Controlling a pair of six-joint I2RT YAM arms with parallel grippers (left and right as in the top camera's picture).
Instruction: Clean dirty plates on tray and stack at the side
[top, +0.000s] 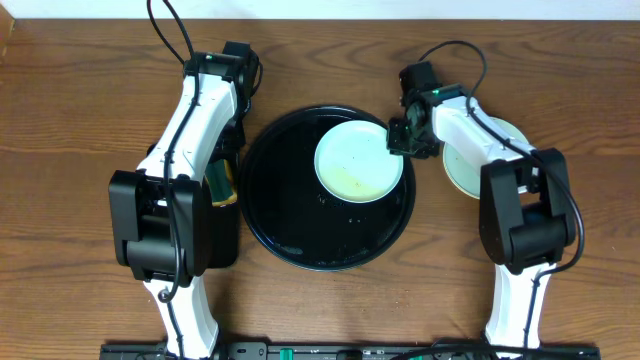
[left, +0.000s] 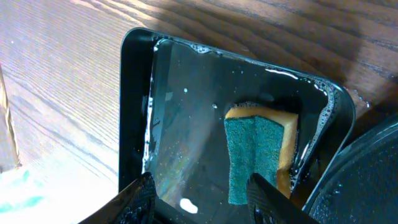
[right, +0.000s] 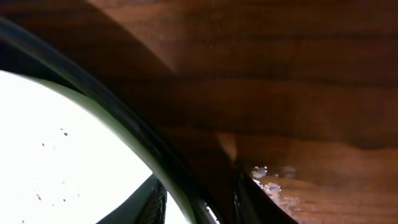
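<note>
Wooden tabletop (top: 60, 120) carries the tray (top: 275, 200), one plate (top: 355, 165) lying in its far right part. Right hand (top: 397, 140) straddles that plate's right rim, grip uncertain; left hand (left: 200, 202), spread, hangs well left over a sponge (left: 255, 155).

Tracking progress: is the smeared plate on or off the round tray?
On: the plate lies inside the round black tray, toward its upper right.

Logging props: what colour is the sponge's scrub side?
Sponge: teal scrub face, yellow body; left wrist view.

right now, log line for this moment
left gripper open over sponge | right gripper open at plate rim | plate on tray | side plate beside tray
</note>
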